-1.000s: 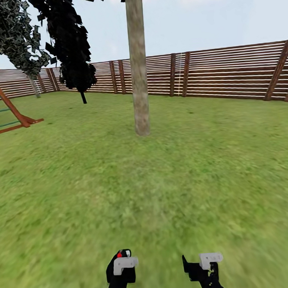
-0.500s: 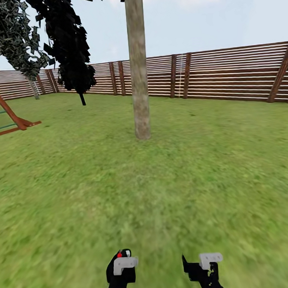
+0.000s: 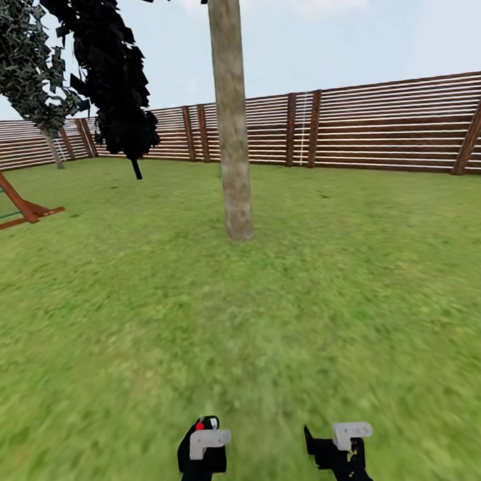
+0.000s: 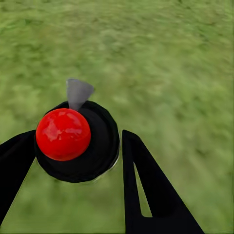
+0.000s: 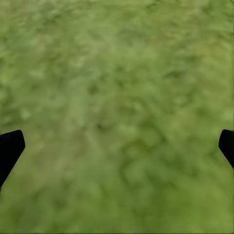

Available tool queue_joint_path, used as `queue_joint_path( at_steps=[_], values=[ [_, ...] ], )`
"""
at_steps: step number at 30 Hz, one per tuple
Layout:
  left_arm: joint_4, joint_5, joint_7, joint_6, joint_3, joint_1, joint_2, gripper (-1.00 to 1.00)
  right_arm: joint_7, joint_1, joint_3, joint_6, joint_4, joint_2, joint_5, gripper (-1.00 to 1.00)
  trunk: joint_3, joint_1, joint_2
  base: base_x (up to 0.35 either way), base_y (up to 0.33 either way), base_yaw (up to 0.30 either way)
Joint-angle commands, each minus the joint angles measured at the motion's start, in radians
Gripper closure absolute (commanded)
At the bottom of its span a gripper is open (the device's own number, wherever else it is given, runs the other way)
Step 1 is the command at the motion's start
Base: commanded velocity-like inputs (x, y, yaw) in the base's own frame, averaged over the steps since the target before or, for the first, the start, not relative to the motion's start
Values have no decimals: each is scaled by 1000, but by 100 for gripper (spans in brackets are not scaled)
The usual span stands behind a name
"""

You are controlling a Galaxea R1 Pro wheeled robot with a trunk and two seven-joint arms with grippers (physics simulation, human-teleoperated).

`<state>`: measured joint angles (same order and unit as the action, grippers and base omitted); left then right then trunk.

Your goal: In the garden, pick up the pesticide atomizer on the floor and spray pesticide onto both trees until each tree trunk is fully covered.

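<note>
A wide green lawn (image 3: pixel 359 297) with a rough, blurred grass texture fills the garden, closed behind by a brown slatted wooden fence (image 3: pixel 390 126). A tall tree with a straight, mottled grey-brown column trunk (image 3: pixel 232 126) stands ahead, well apart from the robot. Both black arms are held low over the grass. The left tool (image 3: pixel 205 438) is clenched on the pesticide atomizer (image 4: pixel 78 139), a round black body with a red ball and what seems a grey nozzle. The right tool (image 3: pixel 340 434) is released, fingers wide apart.
</note>
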<state>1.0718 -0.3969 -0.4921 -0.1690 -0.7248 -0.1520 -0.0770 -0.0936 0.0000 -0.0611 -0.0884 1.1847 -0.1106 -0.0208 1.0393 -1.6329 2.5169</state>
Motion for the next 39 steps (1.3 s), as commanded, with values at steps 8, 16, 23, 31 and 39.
queue_joint_path(
  at_steps=[8,16,23,31,39],
  values=[
    [0,-10,-6,-7,-5,-1,-1,100,-8,0,-2,-7,3,0,-2,-100,-1,0,0,335,0,57],
    [0,-10,-6,-7,-5,-1,-1,100,-8,0,-1,-7,3,0,-2,-100,-2,0,0,335,0,4],
    [0,-10,-6,-7,-5,-1,-1,100,-8,0,0,-7,3,1,-2,-100,-2,0,0,335,0,0],
    [0,-10,-6,-7,-5,-1,-1,100,-6,0,0,-7,2,1,-2,-100,-2,0,0,335,0,0],
    [0,-10,-6,-7,-5,-1,-1,100,-8,0,0,-7,2,1,-2,-100,-2,0,0,335,0,0]
  ],
)
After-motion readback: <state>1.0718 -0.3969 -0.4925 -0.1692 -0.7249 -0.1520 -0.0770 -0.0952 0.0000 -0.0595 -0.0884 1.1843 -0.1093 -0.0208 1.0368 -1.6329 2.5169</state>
